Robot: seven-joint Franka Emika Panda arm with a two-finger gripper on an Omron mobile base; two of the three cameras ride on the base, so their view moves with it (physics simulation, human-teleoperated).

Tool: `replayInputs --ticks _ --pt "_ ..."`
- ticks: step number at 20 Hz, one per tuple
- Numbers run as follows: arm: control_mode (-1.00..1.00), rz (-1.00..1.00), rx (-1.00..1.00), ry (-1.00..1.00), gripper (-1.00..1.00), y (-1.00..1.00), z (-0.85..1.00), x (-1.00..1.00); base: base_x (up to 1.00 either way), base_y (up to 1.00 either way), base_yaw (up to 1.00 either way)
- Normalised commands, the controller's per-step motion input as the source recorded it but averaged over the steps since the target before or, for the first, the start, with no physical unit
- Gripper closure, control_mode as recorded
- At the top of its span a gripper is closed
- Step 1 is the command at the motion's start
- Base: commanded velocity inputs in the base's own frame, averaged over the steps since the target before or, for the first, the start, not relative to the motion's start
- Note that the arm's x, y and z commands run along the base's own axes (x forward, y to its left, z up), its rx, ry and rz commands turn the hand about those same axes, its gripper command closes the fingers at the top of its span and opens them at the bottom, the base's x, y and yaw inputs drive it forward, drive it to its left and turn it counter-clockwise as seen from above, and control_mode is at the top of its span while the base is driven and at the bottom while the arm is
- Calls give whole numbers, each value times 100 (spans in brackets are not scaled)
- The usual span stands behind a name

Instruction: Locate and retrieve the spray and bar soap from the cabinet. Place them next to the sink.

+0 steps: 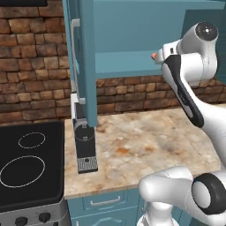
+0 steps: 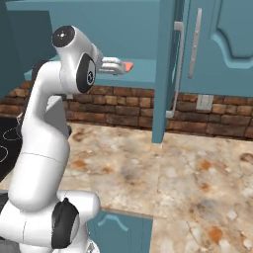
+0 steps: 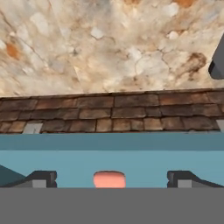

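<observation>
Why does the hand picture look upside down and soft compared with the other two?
Hand view: it rolls with the hand, so the counter appears on top and the bar soap below, between the open end effector's tips; textures look smeared. Left base view: flat, even light, faint shadows. Right base view: equally flat, without glare.

Counter (image 1: pixel 145 141) looking like polished mottled stone; wall (image 1: pixel 31 70) showing rough brick; cabinet (image 1: pixel 132 35) looking smooth matt, painted.
</observation>
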Motion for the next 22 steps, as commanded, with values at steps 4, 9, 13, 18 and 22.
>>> replayInputs --ticks 4,9,13,18,22 --pt "-100 0 0 8 -100 -2 0 51 0 0 0" --pt "-100 -1 0 2 -100 -7 0 46 0 0 0" --pt "-100 -2 0 0 -100 -6 0 42 0 0 0" --pt "-100 -3 0 0 -100 -6 -7 32 0 0 0" --pt "-100 -2 0 0 -100 -7 -16 29 0 0 0"
